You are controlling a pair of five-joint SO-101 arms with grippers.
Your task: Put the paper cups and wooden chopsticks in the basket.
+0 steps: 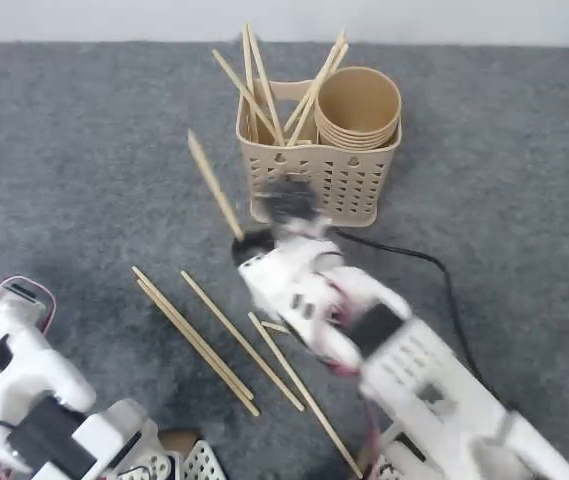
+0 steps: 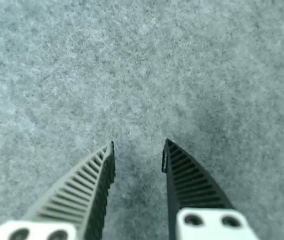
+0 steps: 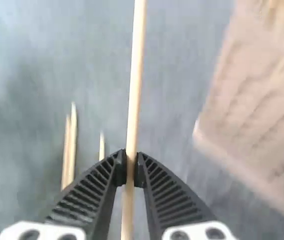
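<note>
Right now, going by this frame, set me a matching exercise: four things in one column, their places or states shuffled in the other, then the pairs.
1. paper cups
2. left gripper
3. right gripper
4. loose chopsticks

A. lying on the carpet
B. shut on a chopstick
C. stacked in the basket
D. open over bare carpet

Pairs: 1-C, 2-D, 3-B, 4-A
</note>
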